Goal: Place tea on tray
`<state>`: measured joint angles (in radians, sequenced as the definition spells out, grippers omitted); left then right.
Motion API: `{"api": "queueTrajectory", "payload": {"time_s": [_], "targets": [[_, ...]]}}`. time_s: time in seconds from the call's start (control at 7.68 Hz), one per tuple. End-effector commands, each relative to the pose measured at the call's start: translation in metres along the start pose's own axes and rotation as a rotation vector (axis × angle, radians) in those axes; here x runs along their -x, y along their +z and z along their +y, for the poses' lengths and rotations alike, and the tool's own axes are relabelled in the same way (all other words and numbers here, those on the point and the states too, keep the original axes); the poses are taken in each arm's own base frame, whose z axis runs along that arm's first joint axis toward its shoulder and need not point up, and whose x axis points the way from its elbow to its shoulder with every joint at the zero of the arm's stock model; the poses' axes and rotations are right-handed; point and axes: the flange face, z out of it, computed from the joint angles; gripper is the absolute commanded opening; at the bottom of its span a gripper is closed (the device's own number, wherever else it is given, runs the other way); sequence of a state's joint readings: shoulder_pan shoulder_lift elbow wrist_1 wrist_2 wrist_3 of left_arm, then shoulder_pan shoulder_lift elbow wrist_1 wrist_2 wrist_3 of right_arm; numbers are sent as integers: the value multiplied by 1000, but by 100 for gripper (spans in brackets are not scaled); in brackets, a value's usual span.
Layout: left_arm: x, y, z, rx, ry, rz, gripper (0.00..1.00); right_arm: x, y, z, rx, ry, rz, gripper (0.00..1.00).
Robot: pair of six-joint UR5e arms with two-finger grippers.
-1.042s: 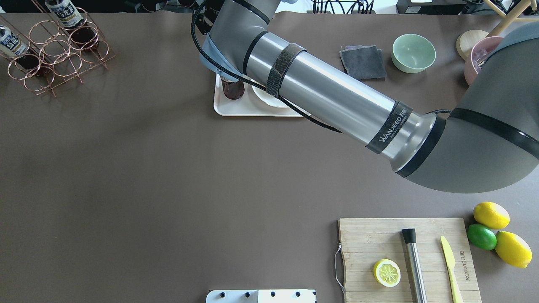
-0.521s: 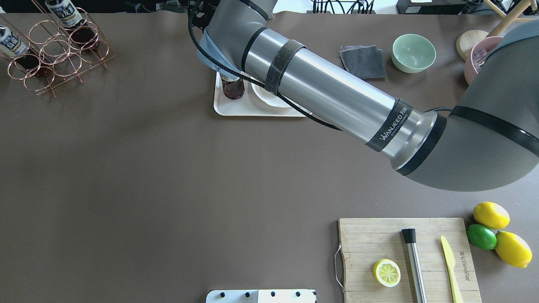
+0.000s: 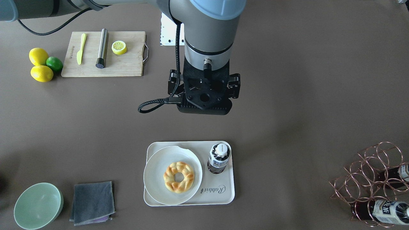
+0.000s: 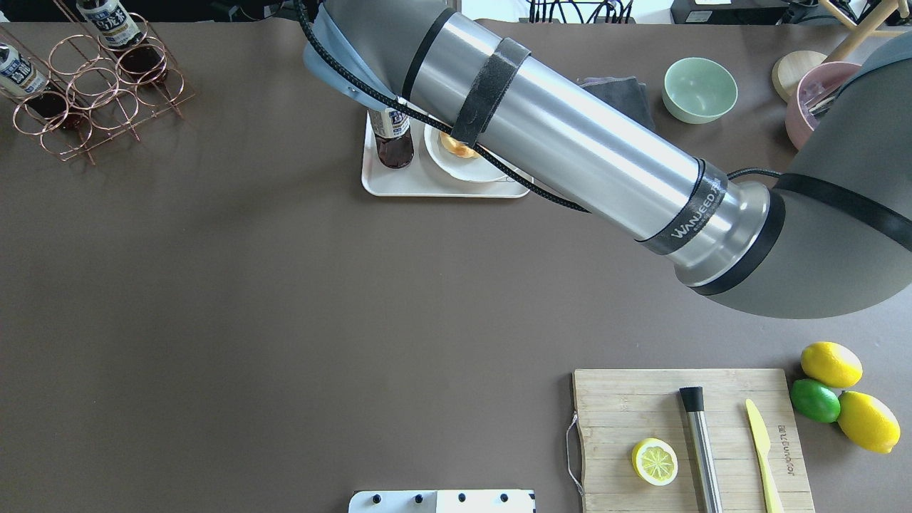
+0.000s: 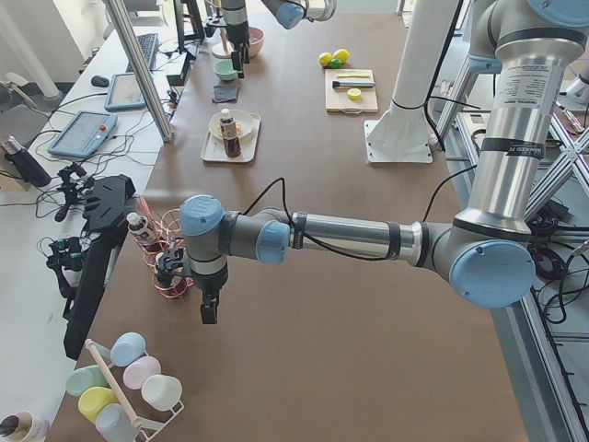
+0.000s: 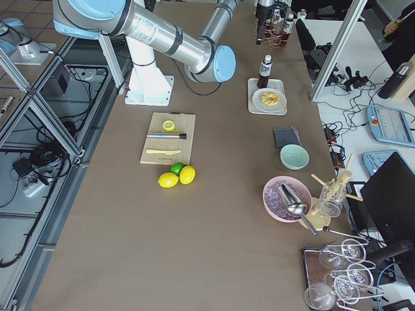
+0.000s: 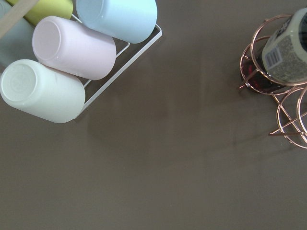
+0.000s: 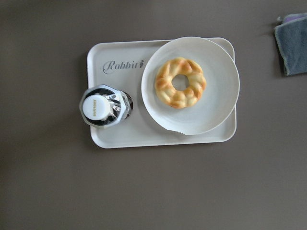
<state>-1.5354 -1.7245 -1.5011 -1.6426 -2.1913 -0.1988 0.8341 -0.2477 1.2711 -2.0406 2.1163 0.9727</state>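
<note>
Well, starting from your side of the tabletop [image 3: 287, 95], the tray [image 3: 228, 179] lies with its grey "Rabbit" script reading upside down to you. The tea [image 3: 219, 158] stands upright on the tray near its far edge, just beside the round plate [image 3: 156, 179] that carries a ring pastry [image 3: 179, 176]. The characters on its white-and-blue label and the print on its white cap are too small to read. Beyond the tray the right gripper [image 3: 204, 99] hangs over bare tabletop, apart from the bottle. Its fingers are hidden, so you cannot tell whether they are spread or closed. A black strap [image 4: 695, 214] on that arm reads "WANJEED". At the tabletop's end the left gripper [image 5: 210, 308] hovers near the copper rack [image 3: 364, 180], and you cannot tell the state of its fingers either.
</note>
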Motion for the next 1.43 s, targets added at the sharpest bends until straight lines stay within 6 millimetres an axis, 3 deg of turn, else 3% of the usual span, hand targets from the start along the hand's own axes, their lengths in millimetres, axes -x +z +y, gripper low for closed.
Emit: {"api": "queueTrajectory", "payload": {"time_s": [0.0, 0.13, 0.26, 0.52, 0.78, 0.91, 1.17, 1.3], "targets": [[6, 3, 8, 7, -11, -4, 97, -160, 14, 42, 62, -114, 81, 100], [7, 1, 14, 4, -8, -7, 97, -257, 30, 36, 54, -115, 106, 100], [9, 3, 18, 6, -10, -9, 97, -337, 46, 23, 89, -142, 161, 100], [10, 4, 21, 9, -13, -11, 97, -477, 59, -8, 159, -249, 208, 100], [10, 5, 22, 13, -13, -8, 97, -561, 72, -28, 179, -162, 205, 100], [11, 8, 22, 21, -16, -7, 97, -611, 96, -28, 152, -136, 170, 100], [11, 10, 23, 25, -17, -6, 97, -718, 163, -30, 58, -144, 96, 100], [11, 10, 23, 25, -18, -7, 97, -742, 174, -34, 49, -127, 63, 100]]}}
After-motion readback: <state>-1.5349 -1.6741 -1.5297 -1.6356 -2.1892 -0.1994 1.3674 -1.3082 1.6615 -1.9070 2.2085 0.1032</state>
